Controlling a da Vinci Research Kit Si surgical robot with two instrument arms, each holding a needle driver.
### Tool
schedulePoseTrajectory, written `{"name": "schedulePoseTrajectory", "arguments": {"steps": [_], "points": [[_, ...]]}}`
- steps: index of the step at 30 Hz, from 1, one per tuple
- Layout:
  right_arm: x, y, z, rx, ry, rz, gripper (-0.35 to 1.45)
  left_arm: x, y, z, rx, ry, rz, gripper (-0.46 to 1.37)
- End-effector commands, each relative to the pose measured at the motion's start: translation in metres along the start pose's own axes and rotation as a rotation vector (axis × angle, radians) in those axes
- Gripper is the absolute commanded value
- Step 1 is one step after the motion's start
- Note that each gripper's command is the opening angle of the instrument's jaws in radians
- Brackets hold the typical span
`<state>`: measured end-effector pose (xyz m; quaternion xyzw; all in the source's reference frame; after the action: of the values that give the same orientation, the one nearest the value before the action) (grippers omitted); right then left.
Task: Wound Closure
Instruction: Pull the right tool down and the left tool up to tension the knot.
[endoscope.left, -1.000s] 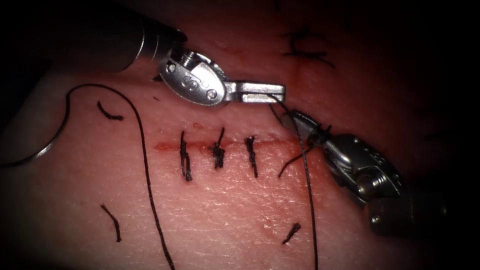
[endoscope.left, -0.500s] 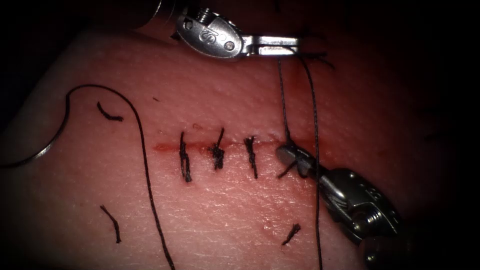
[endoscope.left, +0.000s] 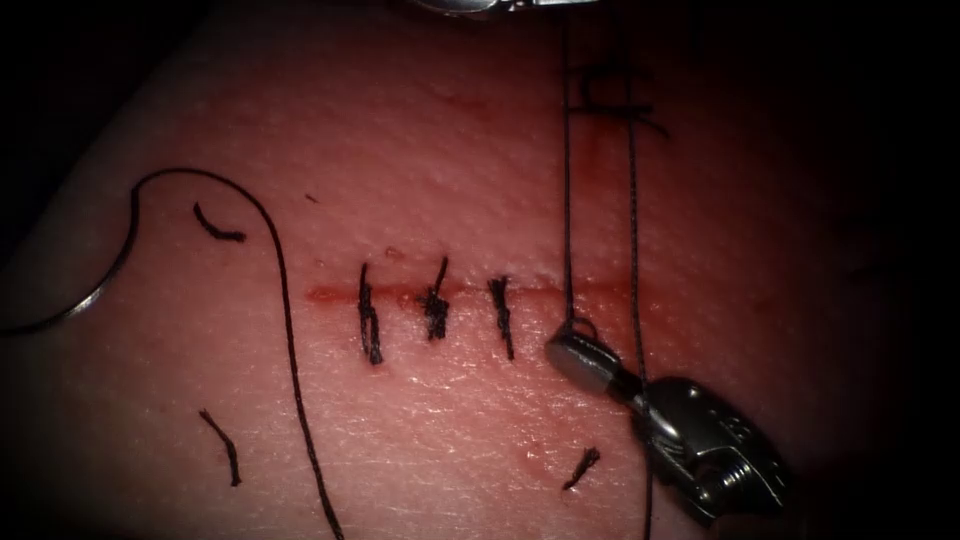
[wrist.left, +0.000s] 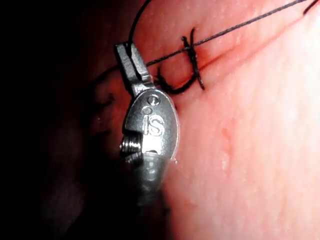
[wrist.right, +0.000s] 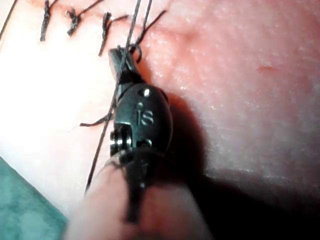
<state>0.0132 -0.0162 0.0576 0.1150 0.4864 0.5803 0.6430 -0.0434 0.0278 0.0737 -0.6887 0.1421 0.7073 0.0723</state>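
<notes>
The thread (endoscope.left: 566, 180) is gripped by both clenched pincers: the left pincer (wrist.left: 129, 56) far beyond the cut (endoscope.left: 330, 294), the right pincer (endoscope.left: 575, 355) just near of it, so a knot can be judged cinching. The needle (endoscope.left: 70, 300) lies free at far left on the tissue (endoscope.left: 430, 430), out of the way.

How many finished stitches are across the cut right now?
3: stitches at and, side by side on the cut, all left of the right tool. The thread by that tool may hide more.
</notes>
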Motion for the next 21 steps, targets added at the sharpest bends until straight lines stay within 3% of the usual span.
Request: {"name": "schedulePoseTrajectory", "arguments": {"steps": [1, 5, 12, 16, 21], "points": [[0.0001, 0.0000, 0.0000, 0.007, -0.013, 0.025, -0.35, -0.0001, -0.0001, 0.0001, -0.006, -0.004, 0.001, -0.35], [0.0000, -0.0002, -0.0002, 0.040, -0.060, 0.135, -0.35, -0.0011, -0.0009, 0.0006, 0.002, -0.012, 0.004, -0.35], [-0.0006, -0.0019, -0.0015, 0.086, -0.232, 0.374, -0.35, -0.0021, -0.0019, 0.0015, 0.014, -0.021, 0.008, -0.35], [-0.0011, -0.0031, -0.0026, 0.110, -0.334, 0.466, -0.35, -0.0024, -0.0022, 0.0020, 0.019, -0.025, 0.009, -0.35], [-0.0011, -0.0036, -0.0035, 0.149, -0.403, 0.537, -0.35, -0.0031, -0.0029, 0.0029, 0.031, -0.034, 0.017, -0.35]]}}
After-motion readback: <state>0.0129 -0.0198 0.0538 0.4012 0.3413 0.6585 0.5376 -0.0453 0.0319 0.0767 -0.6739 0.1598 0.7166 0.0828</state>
